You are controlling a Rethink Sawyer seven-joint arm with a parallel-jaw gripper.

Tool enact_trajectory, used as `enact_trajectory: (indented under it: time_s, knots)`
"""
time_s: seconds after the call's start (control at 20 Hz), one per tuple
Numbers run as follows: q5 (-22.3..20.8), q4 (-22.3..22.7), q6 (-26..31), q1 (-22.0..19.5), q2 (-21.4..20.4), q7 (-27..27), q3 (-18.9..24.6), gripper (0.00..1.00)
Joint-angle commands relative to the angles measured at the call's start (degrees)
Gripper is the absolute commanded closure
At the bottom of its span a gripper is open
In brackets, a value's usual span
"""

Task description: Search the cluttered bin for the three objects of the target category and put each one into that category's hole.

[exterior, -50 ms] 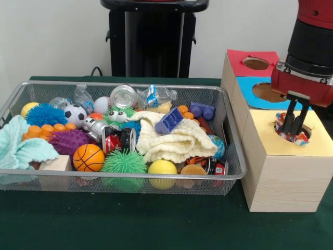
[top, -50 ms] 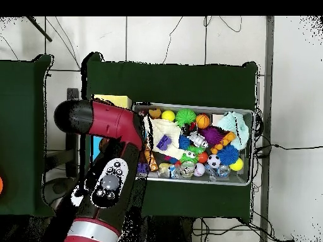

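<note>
My gripper [exterior, -50 ms: 292, 127] hangs over the wooden box [exterior, -50 ms: 283, 177] at the right, with its fingers reaching down into the hole of the yellow section [exterior, -50 ms: 312, 138]. They stand close together, shut on a crumpled red, blue and white wrapper [exterior, -50 ms: 302, 137] that sits in the mouth of that hole. In the wire bin [exterior, -50 ms: 125, 177], a crushed red and black can [exterior, -50 ms: 118, 139] lies near the middle. A second crushed can [exterior, -50 ms: 214, 166] lies at the front right corner. In the overhead view the arm [top, -50 ms: 110, 183] hides the gripper and most of the box.
The box also has a blue section [exterior, -50 ms: 268, 92] and a red section [exterior, -50 ms: 255, 63], each with a hole. The bin holds balls, spiky toys, plastic bottles [exterior, -50 ms: 156, 96], a purple block [exterior, -50 ms: 169, 121], a cream cloth [exterior, -50 ms: 174, 140] and a mint cloth [exterior, -50 ms: 21, 148].
</note>
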Motion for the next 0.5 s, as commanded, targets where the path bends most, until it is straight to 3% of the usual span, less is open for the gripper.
enact_trajectory:
  time_s: [0.05, 0.25, 0.5]
  knots:
    - [2.56, 5.28, -3.64, -0.06, 3.59, 16.76, 5.10, 1.00]
    - [2.03, 3.03, -5.55, 1.35, 6.02, 18.94, 1.81, 1.00]
    - [2.38, 3.06, -2.96, 1.06, 6.45, 18.85, 1.78, 1.00]
